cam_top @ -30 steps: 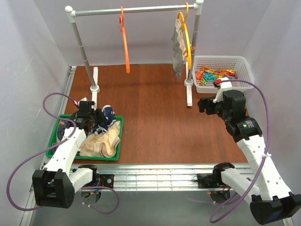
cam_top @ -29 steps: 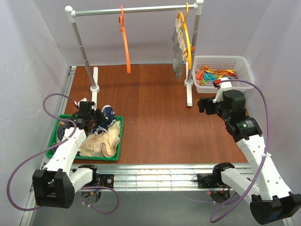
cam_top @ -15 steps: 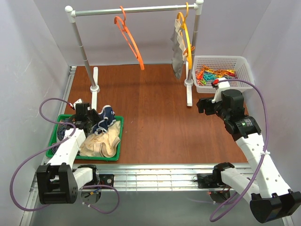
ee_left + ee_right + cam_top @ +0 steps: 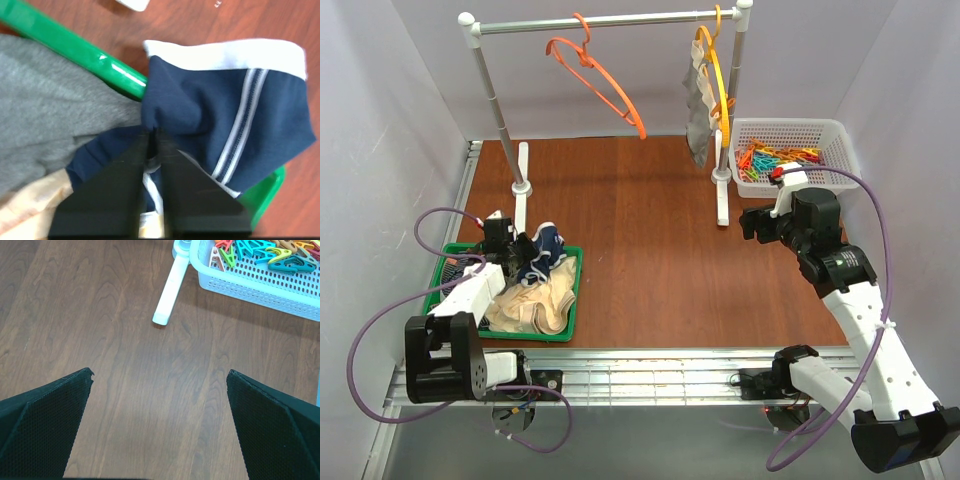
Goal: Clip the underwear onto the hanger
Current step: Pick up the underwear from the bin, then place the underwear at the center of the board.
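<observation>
The navy underwear [image 4: 544,248] lies bunched at the back of the green tray [image 4: 571,301], spilling over its rim. My left gripper [image 4: 516,260] is shut on a fold of it. In the left wrist view the two dark fingers meet on the blue fabric [image 4: 225,115] at the gripper [image 4: 152,133], beside the white waistband. The red-orange hanger [image 4: 601,80] hangs on the rail at the back, turned slantwise with nothing on it. My right gripper [image 4: 757,222] hovers open over bare wood [image 4: 160,375], far from both.
Beige underwear [image 4: 534,306] and grey underwear [image 4: 50,100] share the tray [image 4: 75,47]. A yellow-orange hanger [image 4: 718,72] with grey underwear [image 4: 697,112] hangs at the rail's right end. A white basket of coloured clips [image 4: 832,130] [image 4: 260,282] stands back right, beside the rack's foot [image 4: 170,287].
My left gripper has closed on the navy underwear and shifted slightly left. The red-orange hanger has swung from edge-on to slantwise on the rail. The right arm has barely moved.
</observation>
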You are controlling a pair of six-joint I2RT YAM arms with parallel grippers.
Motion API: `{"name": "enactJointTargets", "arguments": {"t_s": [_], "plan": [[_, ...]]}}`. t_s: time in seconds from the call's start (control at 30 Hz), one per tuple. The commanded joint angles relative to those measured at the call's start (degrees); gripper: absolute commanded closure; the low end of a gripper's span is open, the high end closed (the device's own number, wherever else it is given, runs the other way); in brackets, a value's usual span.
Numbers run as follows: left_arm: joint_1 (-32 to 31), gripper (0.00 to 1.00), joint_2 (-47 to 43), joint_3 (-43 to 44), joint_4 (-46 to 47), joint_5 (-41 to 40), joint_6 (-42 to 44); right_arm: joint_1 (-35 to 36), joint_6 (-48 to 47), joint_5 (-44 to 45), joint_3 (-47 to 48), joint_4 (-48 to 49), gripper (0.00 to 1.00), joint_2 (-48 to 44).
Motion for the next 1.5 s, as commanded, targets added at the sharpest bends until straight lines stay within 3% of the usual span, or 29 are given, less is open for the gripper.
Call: {"name": "enactJointTargets", "arguments": {"t_s": [0.0,0.13,0.4,0.57,0.73,0.9,1.03,1.23,1.37,1.47], "plan": [[0.3,1.00,-1.3,-0.4,1.7,2.5,1.0,0.2,-1.7,0.6,2.7,0.4,0.01,0.2],[0.4,1.00,-3.4,-0.5,1.2,3.4,1.0,0.2,-2.1,0.2,3.2,0.5,0.01,1.3],[0.4,1.00,-14.5,5.6,-9.9,6.2,2.3,0.2,-1.6,-1.6,2.1,0.6,0.01,1.8],[0.0,1.00,-16.3,12.7,-15.6,14.8,3.7,0.2,-1.1,-2.7,0.0,1.2,0.01,1.7],[-2.0,1.00,-16.4,18.4,-14.8,21.8,1.3,0.2,0.0,-4.9,-0.6,2.4,0.01,3.6],[-10.7,1.00,-13.8,25.1,-11.5,24.7,0.4,0.3,0.5,-7.0,-1.0,3.4,0.02,4.9],[-26.1,1.00,-7.7,32.4,-10.7,19.7,0.4,0.3,0.9,-7.6,-1.6,4.0,0.02,5.3],[-41.5,1.00,3.1,43.4,-8.4,17.0,-0.3,0.2,0.7,-5.3,-1.8,4.0,0.02,4.0],[-48.7,1.00,8.1,49.8,-8.1,16.4,-0.9,0.2,0.4,-2.5,-2.7,4.0,0.01,2.4],[-51.0,1.00,9.3,48.2,-4.2,19.4,-1.8,0.2,0.4,-0.5,-3.1,3.8,0.01,2.1]]}}
